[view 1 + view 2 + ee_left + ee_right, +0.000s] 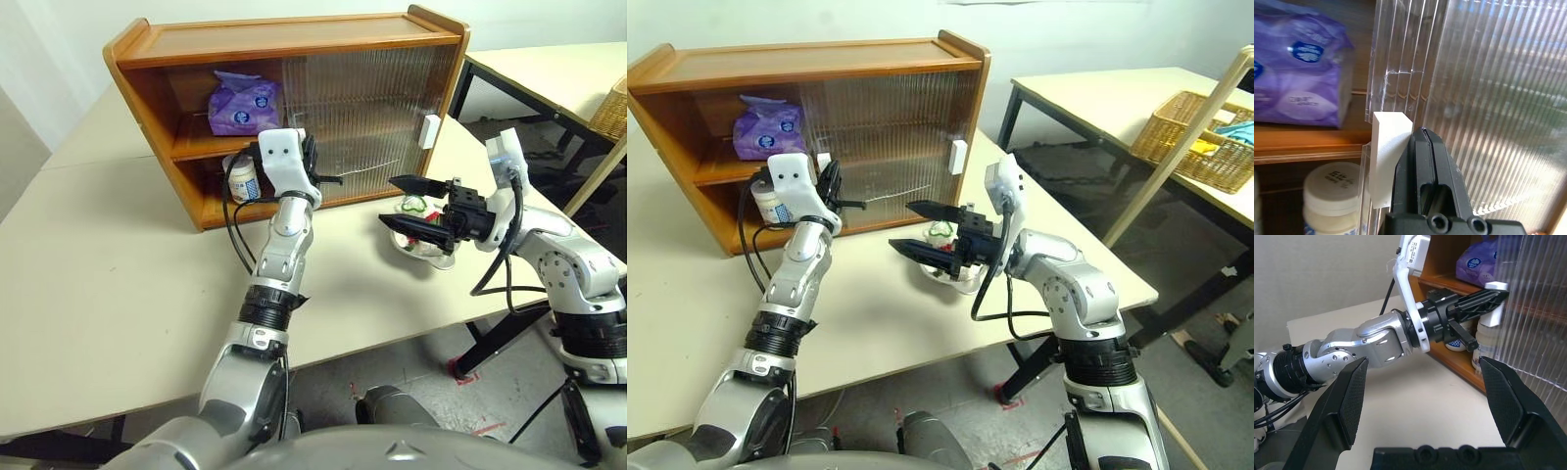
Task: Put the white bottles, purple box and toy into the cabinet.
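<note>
- On the cream table point(118, 294) stands the wooden cabinet point(294, 39), its left half open and its right half closed off by ribbed translucent sliding doors point(362, 117).
- Upper shelf, open left side: the purple box point(243, 103) lies there, crinkled, with round blue marks on its wrap.
- Lower shelf, below the box: one white bottle point(243, 180) stands upright, partly hidden behind the left arm; in the left wrist view its white lid point(1332, 183) shows under the shelf board. A second white jar point(1488, 340) sits just behind the door edge, blurred by the ribbed panel.
- Left gripper point(328, 179) reaches to the inner edge of the sliding door, its two black fingers pressed together with nothing between them; their tips lie against the white rectangular handle point(1388, 156) there.
- A second white handle point(429, 130) sits on the cabinet's far right end.
- Right of the cabinet, a clear glass bowl point(431, 255) rests on the table; inside it is the toy point(413, 206), of which only bits of white, red and green can be seen behind the gripper.
- Right gripper point(411, 204) hovers over the bowl, pointing towards the left arm, jaws spread wide and holding nothing.
- Far right, on another table, a wicker basket point(1200, 147) holds something blue, too small to make out.
</note>
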